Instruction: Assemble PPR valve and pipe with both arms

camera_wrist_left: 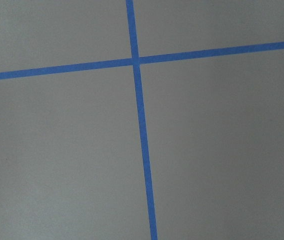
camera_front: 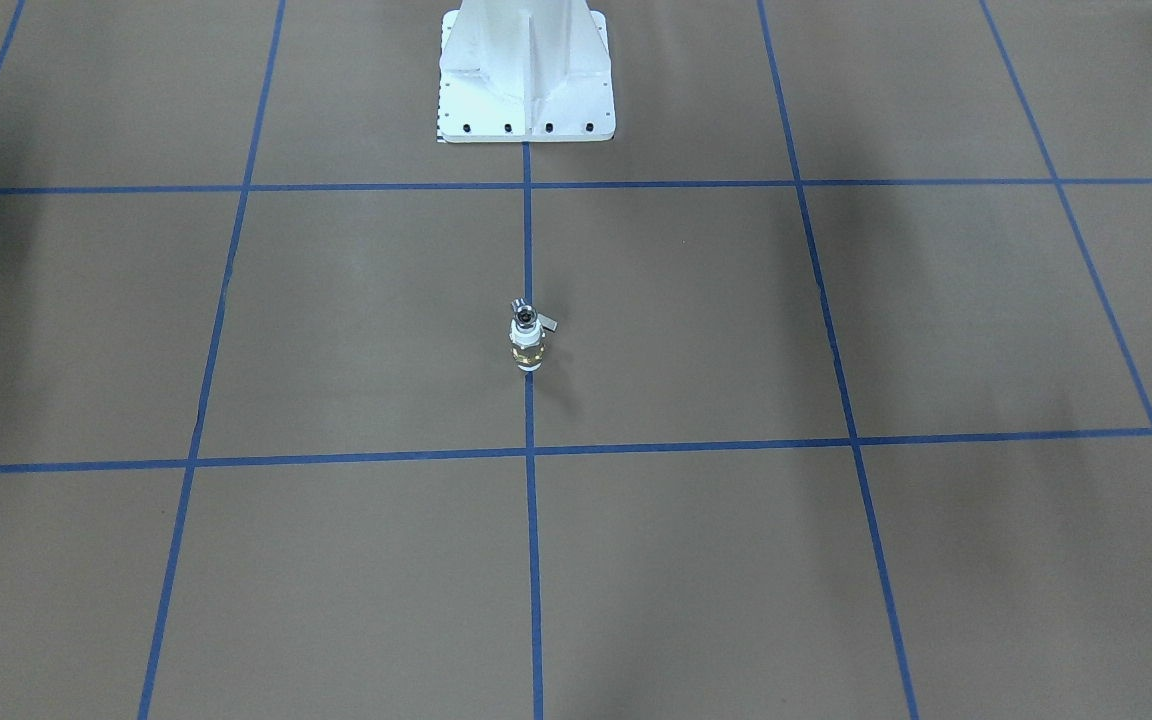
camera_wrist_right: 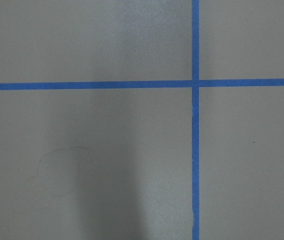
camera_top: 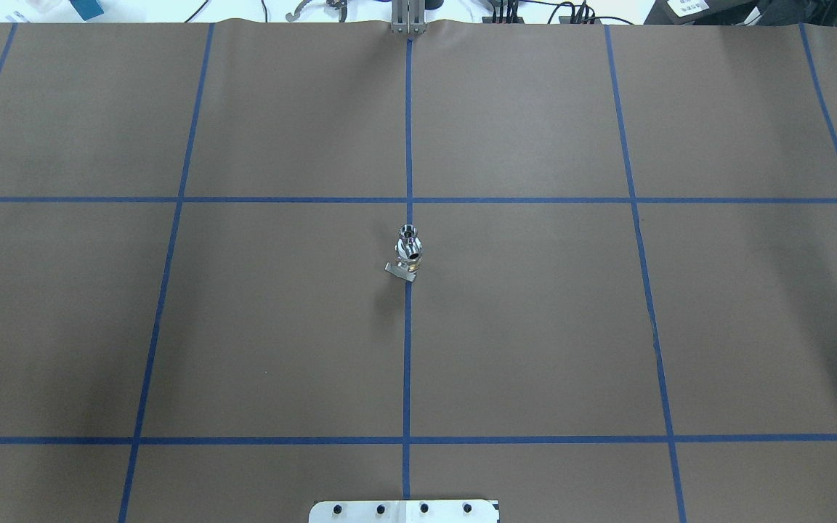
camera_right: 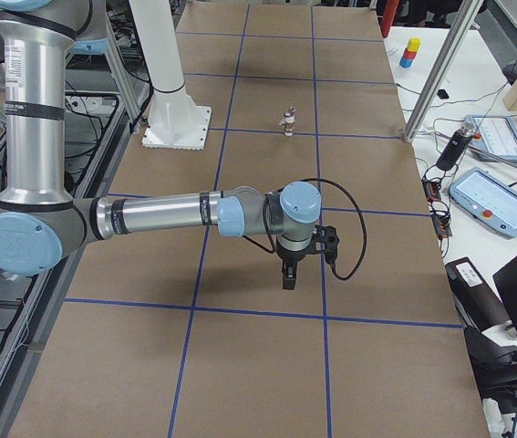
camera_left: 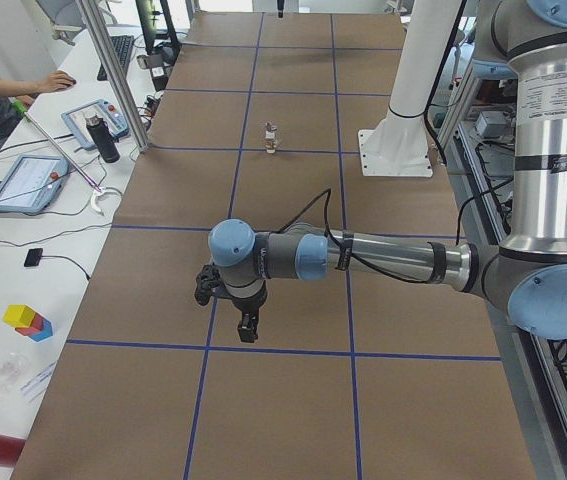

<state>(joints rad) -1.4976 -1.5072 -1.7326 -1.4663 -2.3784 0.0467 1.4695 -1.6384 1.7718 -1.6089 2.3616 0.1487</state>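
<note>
The PPR valve [camera_front: 528,352], white with a brass band and a small grey lever, stands upright at the table's middle on the blue centre line. The silver pipe [camera_front: 524,315] sits on top of it, dark hollow end up. The stack also shows in the overhead view [camera_top: 409,250] and small in both side views [camera_left: 271,137] [camera_right: 287,121]. My left gripper [camera_left: 247,328] hangs over the table's left end, far from the stack. My right gripper [camera_right: 288,278] hangs over the right end. Both show only in the side views, so I cannot tell whether they are open or shut. The wrist views show only brown paper and blue tape.
The white pedestal base [camera_front: 526,75] stands behind the stack. Blue tape lines divide the brown table cover. Beyond the table's edge opposite the pedestal are an operator [camera_left: 3,85], tablets [camera_left: 25,182] [camera_right: 497,201], a dark bottle [camera_left: 104,138] and aluminium posts [camera_left: 113,75].
</note>
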